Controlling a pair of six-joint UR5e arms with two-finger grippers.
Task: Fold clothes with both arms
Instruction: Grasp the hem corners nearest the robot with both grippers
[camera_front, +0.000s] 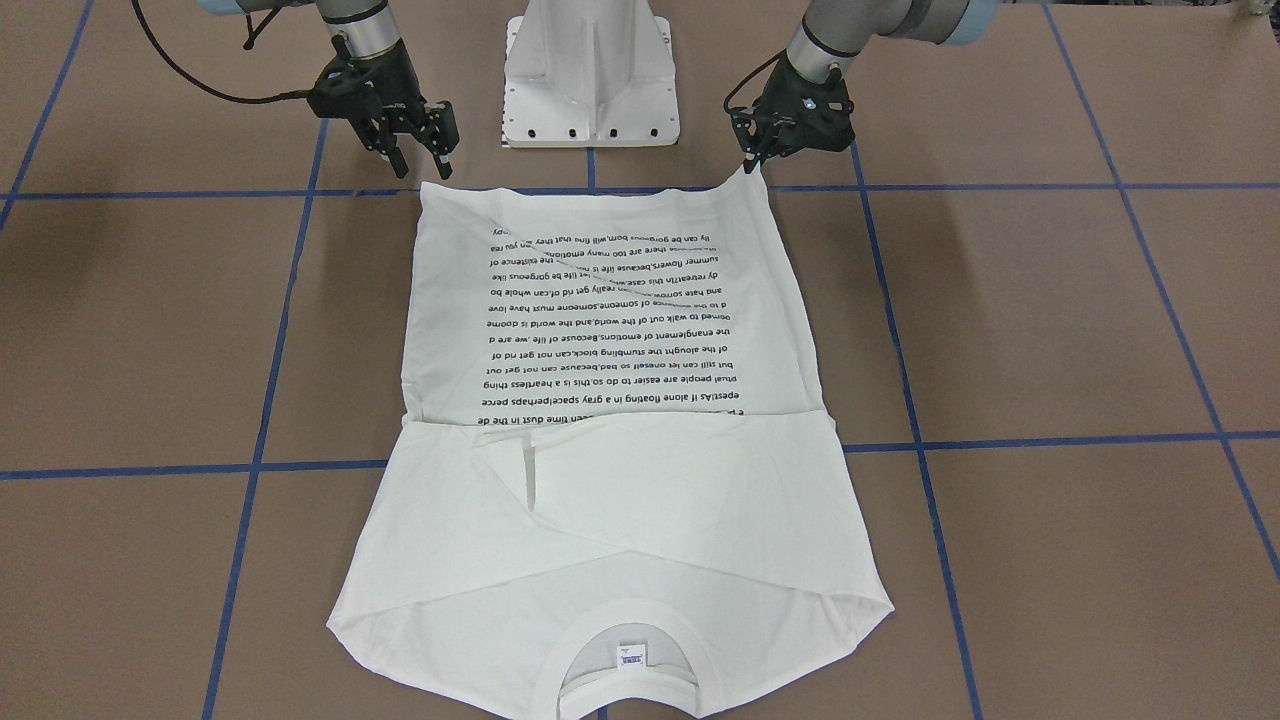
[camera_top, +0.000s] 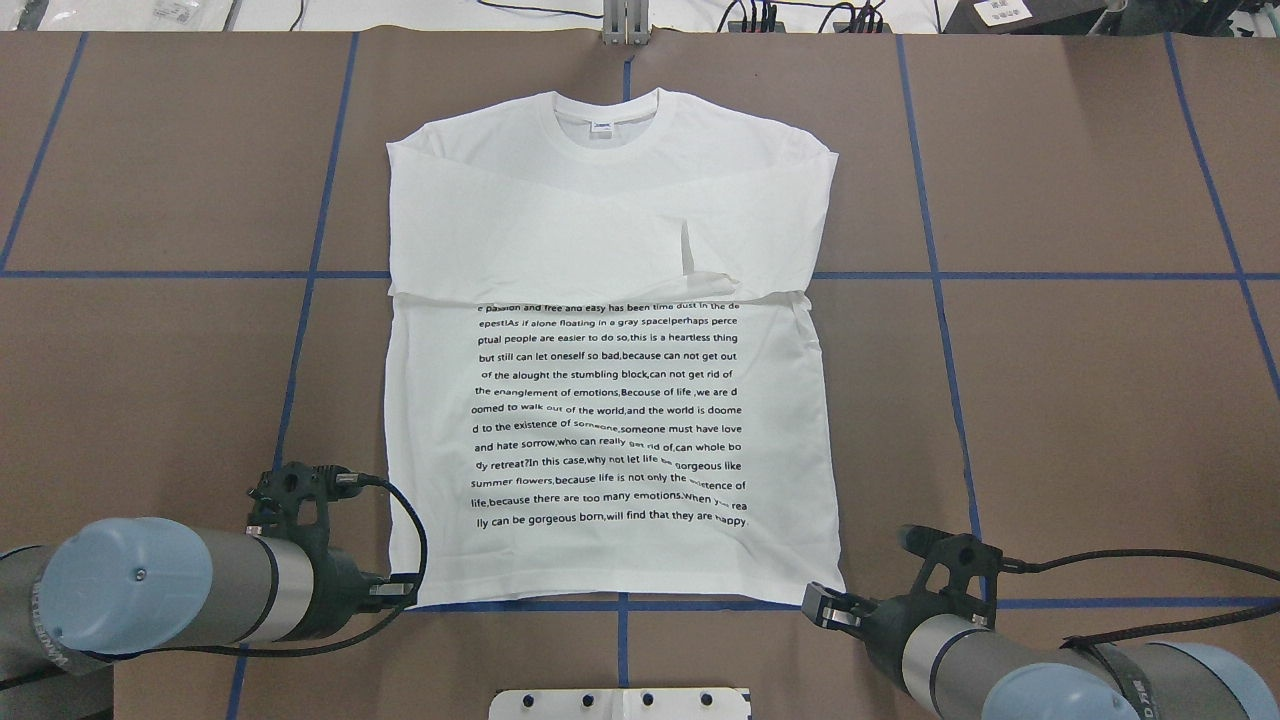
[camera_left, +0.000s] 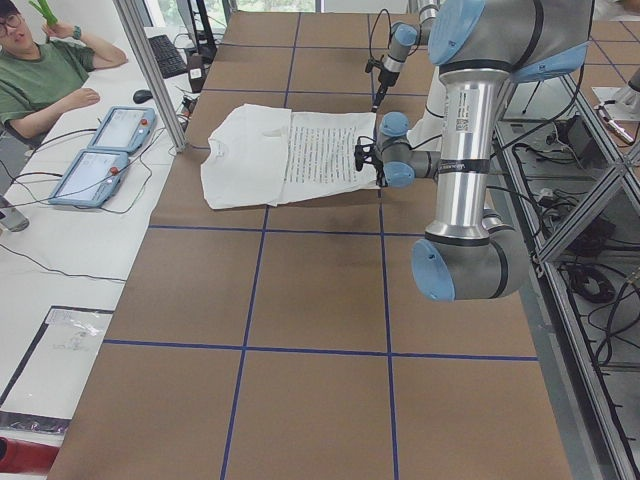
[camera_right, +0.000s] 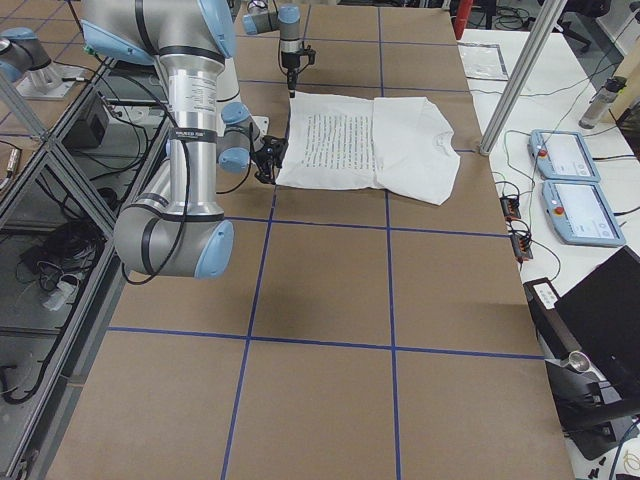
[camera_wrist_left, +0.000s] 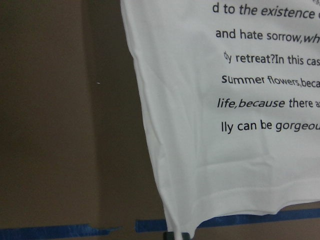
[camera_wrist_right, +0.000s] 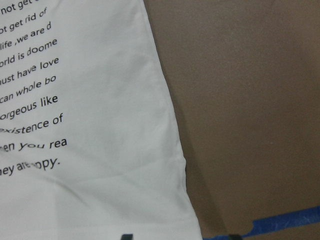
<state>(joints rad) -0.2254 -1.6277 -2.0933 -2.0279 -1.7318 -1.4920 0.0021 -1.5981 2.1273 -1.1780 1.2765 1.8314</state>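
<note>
The white long-sleeved T-shirt (camera_top: 610, 230) lies flat on the brown table, printed text up. Its sleeves are folded across the chest and its collar (camera_top: 605, 125) is at the far edge. It also shows in the front view (camera_front: 600, 480). My left gripper (camera_front: 752, 160) is shut on the near hem corner, which rises to a small peak; from overhead this gripper (camera_top: 398, 593) sits at the hem's left corner. My right gripper (camera_front: 425, 160) is open just above the other hem corner, apart from it. In the right wrist view the corner (camera_wrist_right: 190, 220) lies between the two fingertips.
The white pedestal base (camera_front: 590, 80) stands between the arms at the near edge. Blue tape lines (camera_top: 940, 275) grid the table. An operator (camera_left: 40, 70) sits beyond the far end by two tablets (camera_left: 100, 150) and an aluminium post (camera_left: 150, 70).
</note>
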